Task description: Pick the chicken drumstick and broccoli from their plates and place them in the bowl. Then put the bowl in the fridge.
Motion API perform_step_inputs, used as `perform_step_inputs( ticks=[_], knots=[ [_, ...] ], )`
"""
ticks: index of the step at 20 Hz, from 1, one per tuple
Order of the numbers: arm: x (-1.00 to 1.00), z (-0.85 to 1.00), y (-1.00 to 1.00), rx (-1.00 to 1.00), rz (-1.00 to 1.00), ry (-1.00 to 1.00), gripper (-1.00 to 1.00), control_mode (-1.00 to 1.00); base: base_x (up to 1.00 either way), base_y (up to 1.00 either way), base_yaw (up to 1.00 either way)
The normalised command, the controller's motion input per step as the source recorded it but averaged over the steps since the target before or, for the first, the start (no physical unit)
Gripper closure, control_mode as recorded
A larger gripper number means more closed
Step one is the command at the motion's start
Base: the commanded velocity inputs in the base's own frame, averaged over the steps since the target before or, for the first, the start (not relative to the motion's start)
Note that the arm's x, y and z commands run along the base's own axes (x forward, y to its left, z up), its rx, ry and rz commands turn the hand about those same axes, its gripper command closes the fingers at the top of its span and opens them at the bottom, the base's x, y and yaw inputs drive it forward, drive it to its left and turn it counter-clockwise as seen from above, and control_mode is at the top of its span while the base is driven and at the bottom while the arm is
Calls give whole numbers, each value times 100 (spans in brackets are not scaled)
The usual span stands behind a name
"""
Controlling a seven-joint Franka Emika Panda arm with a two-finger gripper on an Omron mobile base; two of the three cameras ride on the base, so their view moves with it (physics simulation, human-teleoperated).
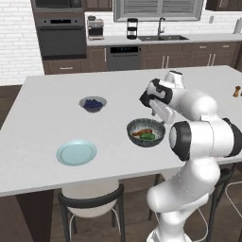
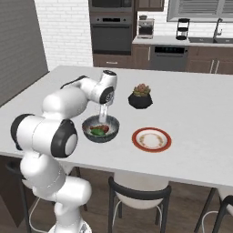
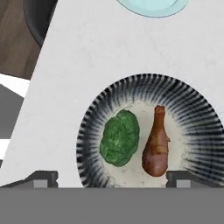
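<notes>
The wide dark grey speckled bowl [image 3: 148,133], holding the lumpy green broccoli [image 3: 120,138] beside the reddish-brown chicken drumstick [image 3: 156,144], is seen directly beneath the two-finger gripper [image 3: 113,177], whose jaws are spread and empty.

A home kitchen, seemingly: wall oven [image 1: 61,35], sink [image 1: 163,37], island counter [image 1: 56,118].

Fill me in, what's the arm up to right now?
The white arm's pincer hangs open over the bowl on the island counter, holding nothing. The chicken drumstick and the broccoli already lie side by side inside the bowl. The light blue plate and the red-rimmed plate are both bare. So the food is loaded; the bowl itself is not yet gripped for the trip to the fridge.
</notes>
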Motion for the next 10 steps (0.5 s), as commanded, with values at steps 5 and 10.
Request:
perform_step_inputs(
  ticks=[5, 10],
  knots=[
    [-34, 65, -9, 16, -61, -1, -100, -100, 0, 0, 0],
    [-29, 32, -3, 21, -83, 0, -100, -100, 0, 0, 0]
  ],
)
